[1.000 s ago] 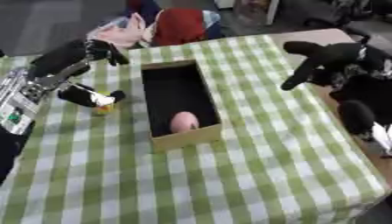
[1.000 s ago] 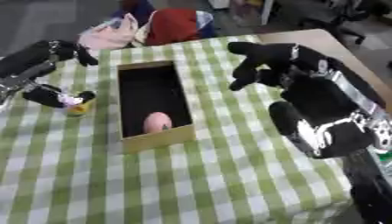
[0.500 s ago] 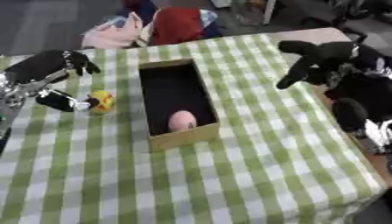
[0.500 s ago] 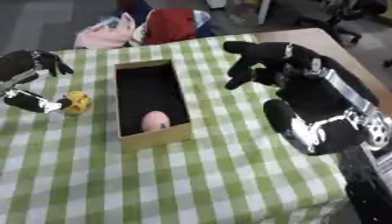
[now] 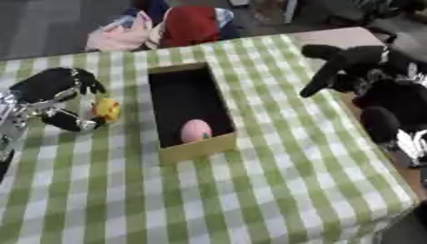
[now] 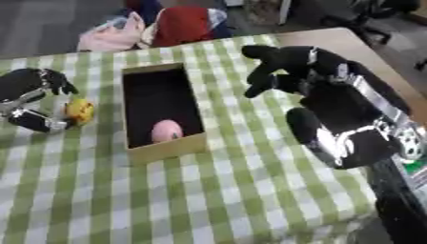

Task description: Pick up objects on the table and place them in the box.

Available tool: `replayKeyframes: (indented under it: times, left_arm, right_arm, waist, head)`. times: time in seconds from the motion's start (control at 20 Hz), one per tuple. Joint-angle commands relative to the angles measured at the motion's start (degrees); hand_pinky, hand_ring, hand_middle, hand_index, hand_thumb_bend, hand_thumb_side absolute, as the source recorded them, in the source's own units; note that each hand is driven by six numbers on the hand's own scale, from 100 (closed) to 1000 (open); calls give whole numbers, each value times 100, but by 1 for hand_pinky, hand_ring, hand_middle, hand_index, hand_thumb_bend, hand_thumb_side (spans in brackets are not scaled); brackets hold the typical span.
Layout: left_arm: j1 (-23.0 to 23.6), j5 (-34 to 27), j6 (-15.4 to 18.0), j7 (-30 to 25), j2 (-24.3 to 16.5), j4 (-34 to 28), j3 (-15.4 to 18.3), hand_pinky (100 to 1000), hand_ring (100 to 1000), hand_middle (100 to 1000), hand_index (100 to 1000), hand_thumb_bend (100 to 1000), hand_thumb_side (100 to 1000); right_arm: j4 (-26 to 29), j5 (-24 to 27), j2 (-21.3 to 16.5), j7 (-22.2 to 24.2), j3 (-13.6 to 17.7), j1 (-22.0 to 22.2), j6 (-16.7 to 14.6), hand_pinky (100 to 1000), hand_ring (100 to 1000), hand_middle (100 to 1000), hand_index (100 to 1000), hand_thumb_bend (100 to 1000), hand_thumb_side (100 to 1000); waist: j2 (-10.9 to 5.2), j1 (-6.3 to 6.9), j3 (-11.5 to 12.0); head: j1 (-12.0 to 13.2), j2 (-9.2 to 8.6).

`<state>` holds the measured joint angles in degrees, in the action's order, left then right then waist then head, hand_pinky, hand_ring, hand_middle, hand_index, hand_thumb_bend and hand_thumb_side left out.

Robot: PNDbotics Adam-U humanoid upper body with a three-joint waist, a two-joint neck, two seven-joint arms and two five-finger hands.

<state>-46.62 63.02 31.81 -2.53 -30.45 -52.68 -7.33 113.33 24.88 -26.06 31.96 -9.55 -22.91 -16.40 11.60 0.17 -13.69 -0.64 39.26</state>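
Right eye view alone shows right hand (image 6: 279, 66) and part of the forearm.

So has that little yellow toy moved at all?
Cannot tell; the yellow toy sits left of the box as before, within the left hand; the camera shifted.

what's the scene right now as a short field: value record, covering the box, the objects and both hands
surface: table with green and white checked cloth
box: open cardboard box, dark inside
in box: pink rounded object at the near end
outside box: small yellow object, left of the box
left hand: left hand at the yellow object, fingers curled round it
right hand: right hand raised right of the box, holding nothing
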Motion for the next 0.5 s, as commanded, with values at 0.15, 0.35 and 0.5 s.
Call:
replayKeyframes:
  times: [0.15, 0.35, 0.5]
  left_arm:
    - [-86, 178, 14, 128, -47, 73, 48, 617, 504, 521, 686, 409, 188]
    - [-80, 249, -38, 269, -25, 103, 54, 598, 469, 483, 652, 384, 172]
    - [-76, 270, -131, 468, -7, 148, 73, 576, 413, 425, 591, 330, 142]
  right_arm:
    - [126, -34, -77, -16, 48, -47, 1, 741, 1000, 725, 881, 100, 299]
    - [126, -38, -77, -14, 47, -39, -10, 741, 1000, 724, 881, 100, 301]
    - [126, -50, -77, -10, 42, -35, -10, 741, 1000, 724, 881, 100, 303]
  waist:
    - [-67, -11, -11]
    - [-56, -15, -5]
    - [-47, -18, 2]
  head:
    - [-11, 2]
    - [-22, -9]
    - [-30, -4]
